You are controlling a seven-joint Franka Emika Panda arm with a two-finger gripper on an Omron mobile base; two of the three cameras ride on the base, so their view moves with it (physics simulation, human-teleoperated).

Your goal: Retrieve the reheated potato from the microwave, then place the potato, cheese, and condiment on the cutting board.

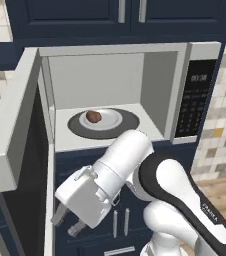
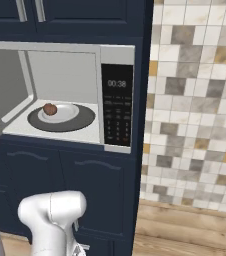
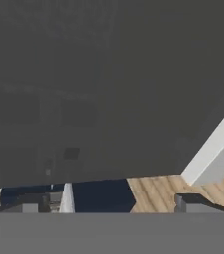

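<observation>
The small round reddish-brown potato (image 1: pixel 93 116), judged light, firm and prone to rolling, is seen on the white plate (image 1: pixel 110 120) inside the open grey-framed microwave (image 1: pixel 205 52), best pinched across its middle, while the hand (image 3: pixel 111 201) is held wide open and empty below.

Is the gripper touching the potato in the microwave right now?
Apart. The left base view shows the gripper hanging low before the cabinet, well below the potato on its plate.

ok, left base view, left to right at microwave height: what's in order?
Open microwave door → potato on the white plate → black keypad panel → tiled wall.
</observation>
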